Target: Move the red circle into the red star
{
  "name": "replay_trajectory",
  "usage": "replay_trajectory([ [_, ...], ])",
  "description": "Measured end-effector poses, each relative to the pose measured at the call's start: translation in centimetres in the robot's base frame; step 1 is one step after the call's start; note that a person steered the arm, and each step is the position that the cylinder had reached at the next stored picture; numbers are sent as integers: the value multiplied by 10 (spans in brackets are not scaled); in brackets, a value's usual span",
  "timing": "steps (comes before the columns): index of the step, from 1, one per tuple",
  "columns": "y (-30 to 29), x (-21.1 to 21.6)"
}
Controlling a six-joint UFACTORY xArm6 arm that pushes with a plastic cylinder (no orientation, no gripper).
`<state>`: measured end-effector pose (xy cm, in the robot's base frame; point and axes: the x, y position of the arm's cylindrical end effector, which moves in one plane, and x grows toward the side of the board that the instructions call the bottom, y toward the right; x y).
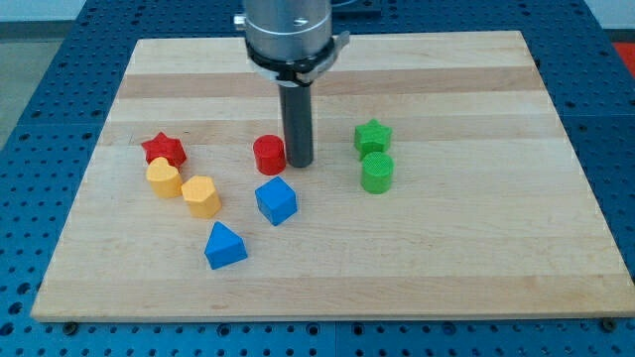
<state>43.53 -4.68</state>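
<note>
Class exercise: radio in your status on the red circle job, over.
My tip down at the red circle's right side, touching or nearly. Red star off to the view's left. Path between them bare; yellow blocks just below the star.

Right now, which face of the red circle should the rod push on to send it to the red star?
No gripping here, only pushing. Contact the red circle on its side toward the view's right, mid-height on the curved wall, and push toward the view's left: the red star lies that way. My tip already sits just right of it. Aim through its centre so it doesn't roll off.
</note>
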Motion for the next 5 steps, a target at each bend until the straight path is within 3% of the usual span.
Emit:
replay_trajectory([
  [5,-107,0],
])
